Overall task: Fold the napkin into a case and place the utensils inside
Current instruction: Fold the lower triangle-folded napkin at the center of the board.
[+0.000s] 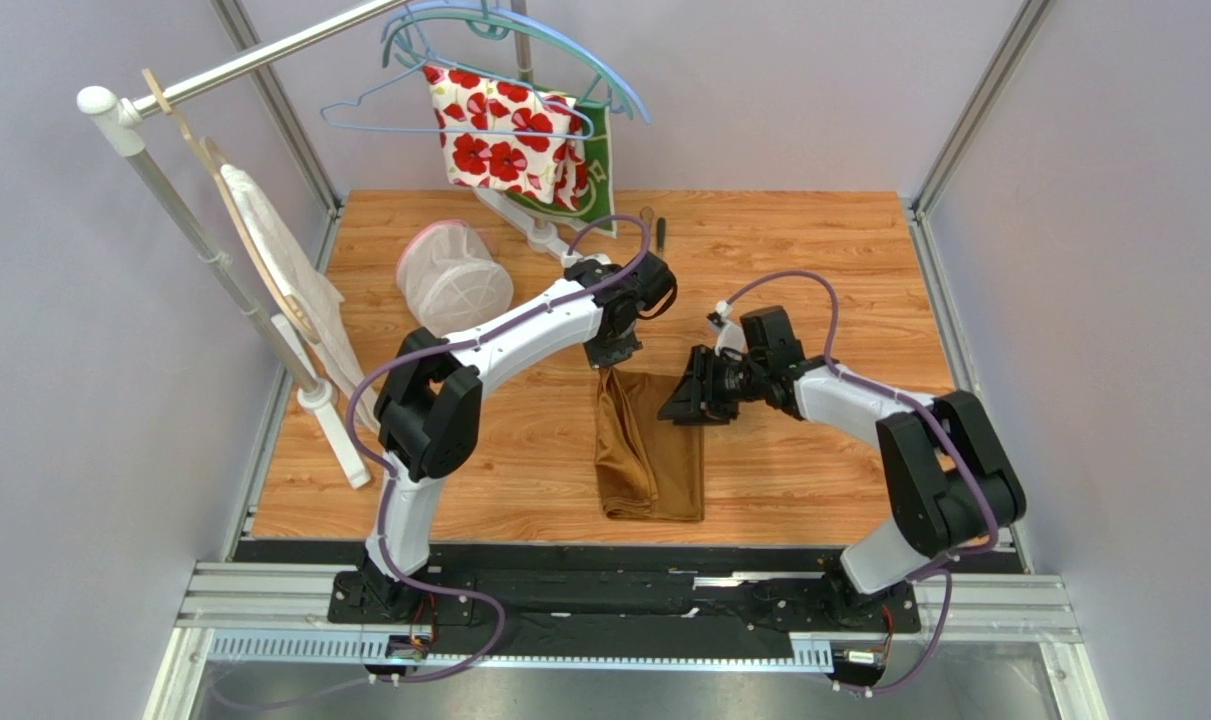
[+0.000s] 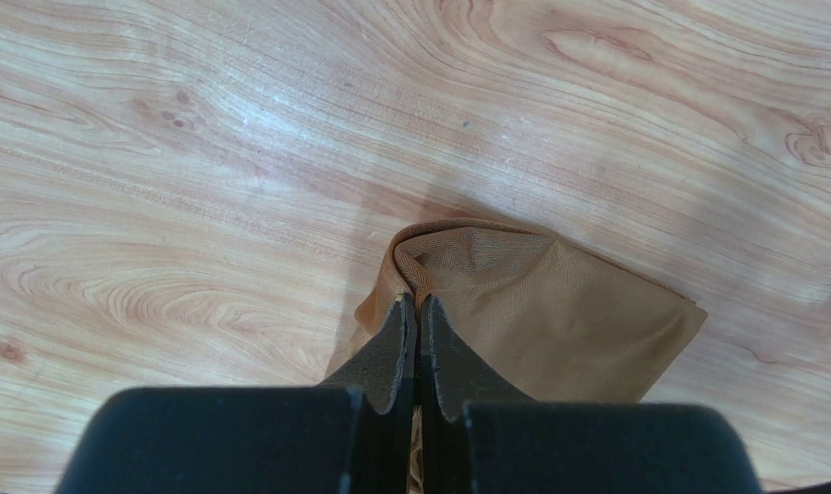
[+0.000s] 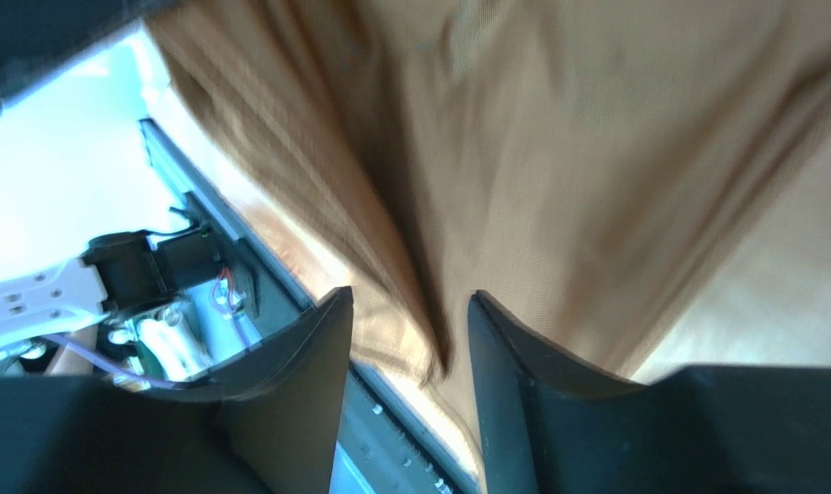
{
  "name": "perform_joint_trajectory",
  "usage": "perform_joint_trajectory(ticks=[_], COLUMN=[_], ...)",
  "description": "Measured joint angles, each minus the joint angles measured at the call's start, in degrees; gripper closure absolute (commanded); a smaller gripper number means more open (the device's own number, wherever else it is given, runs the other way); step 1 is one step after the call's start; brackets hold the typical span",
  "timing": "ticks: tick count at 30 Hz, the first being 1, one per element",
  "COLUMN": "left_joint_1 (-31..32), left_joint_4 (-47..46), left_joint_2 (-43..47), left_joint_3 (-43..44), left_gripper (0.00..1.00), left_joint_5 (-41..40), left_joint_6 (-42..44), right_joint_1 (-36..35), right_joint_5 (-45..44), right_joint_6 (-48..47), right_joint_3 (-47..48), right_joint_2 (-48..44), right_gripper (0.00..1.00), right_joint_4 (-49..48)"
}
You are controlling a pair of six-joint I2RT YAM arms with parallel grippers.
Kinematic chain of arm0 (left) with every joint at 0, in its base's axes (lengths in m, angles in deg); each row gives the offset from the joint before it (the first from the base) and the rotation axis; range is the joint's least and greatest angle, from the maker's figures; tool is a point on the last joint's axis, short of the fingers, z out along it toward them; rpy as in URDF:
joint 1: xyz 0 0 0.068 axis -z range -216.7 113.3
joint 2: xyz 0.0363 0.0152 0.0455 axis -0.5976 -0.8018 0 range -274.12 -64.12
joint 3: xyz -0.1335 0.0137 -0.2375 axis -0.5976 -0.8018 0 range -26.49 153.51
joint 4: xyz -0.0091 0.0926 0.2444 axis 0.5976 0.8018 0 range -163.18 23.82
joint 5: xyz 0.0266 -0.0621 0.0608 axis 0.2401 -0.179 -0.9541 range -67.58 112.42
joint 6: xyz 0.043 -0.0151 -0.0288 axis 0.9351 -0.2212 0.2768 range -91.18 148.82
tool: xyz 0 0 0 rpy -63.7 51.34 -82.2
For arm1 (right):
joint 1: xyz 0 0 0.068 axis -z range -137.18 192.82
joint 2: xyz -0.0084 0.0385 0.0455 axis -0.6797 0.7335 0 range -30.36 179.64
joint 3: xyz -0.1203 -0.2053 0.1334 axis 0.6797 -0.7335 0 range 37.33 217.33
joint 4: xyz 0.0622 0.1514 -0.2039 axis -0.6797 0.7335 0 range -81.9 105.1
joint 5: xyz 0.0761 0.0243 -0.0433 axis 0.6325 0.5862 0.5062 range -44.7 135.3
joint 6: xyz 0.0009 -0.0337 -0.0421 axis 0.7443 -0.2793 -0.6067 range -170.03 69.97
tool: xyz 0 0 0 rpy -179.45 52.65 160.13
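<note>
One napkin (image 1: 652, 446), two grippers (image 2: 416, 307) (image 3: 409, 301), one mesh basket (image 1: 454, 278)

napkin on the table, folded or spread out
Folded. The napkin lies as a narrow strip, and the left wrist view shows layers doubled over at its end.

Bare tabletop (image 1: 822, 450) flanks the napkin (image 1: 649, 450); mesh basket (image 1: 451, 278) stands far-left.

We see a robotics lab test cell. A wood-grain bench (image 1: 807, 255) is boxed in by plain lilac walls (image 1: 777, 90) and aluminium framing posts (image 1: 969, 105). Along the bottom of the frame, two white-and-black arms (image 1: 506, 338) are bolted to a metal rail (image 1: 1002, 608). A staged clothes rail (image 1: 251, 60) carrying a flowered cloth (image 1: 506, 128) fills the upper left.
</note>
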Motion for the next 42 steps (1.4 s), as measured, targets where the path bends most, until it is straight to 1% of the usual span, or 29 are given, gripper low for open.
perform_joint_trajectory(ticks=[6, 8, 14, 17, 26, 35, 42], left_joint_1=[0.37, 0.57, 0.83, 0.87, 1.07, 1.53, 1.88], left_joint_4=[0.7, 0.92, 1.31, 1.33, 1.38, -0.85, -4.85], left_joint_2=[-1.4, -1.84, -3.41, -4.17, -6.75, -8.13, -8.13], left_joint_3=[1.05, 1.16, 2.64, 3.98, 8.35, 8.81, 8.28], left_gripper=[1.0, 1.0, 1.0, 1.0, 1.0, 1.0, 1.0], left_joint_5=[-0.76, -0.9, -0.9, -0.52, 2.4, 6.88, 10.05], left_joint_6=[1.57, 2.23, 4.31, 5.53, 9.51, 12.85, 13.92], right_joint_1=[-0.11, -0.11, -0.2, -0.17, -0.2, -0.22, -0.22], right_joint_5=[-1.22, -1.44, -0.35, 0.2, 0.26, 1.46, 1.25], right_joint_6=[-2.78, -3.72, -5.11, -5.64, -6.6, -6.64, -6.64], right_joint_3=[7.5, 9.57, 14.21, 16.76, 20.76, 23.45, 23.91], right_joint_2=[8.17, 10.4, 16.37, 19.45, 25.55, 27.67, 27.67], right_gripper=[0.85, 0.9, 0.98, 1.0, 1.0, 1.0, 1.0], right_joint_4=[1.51, 1.7, 1.55, 1.57, 1.68, 2.49, 3.54])
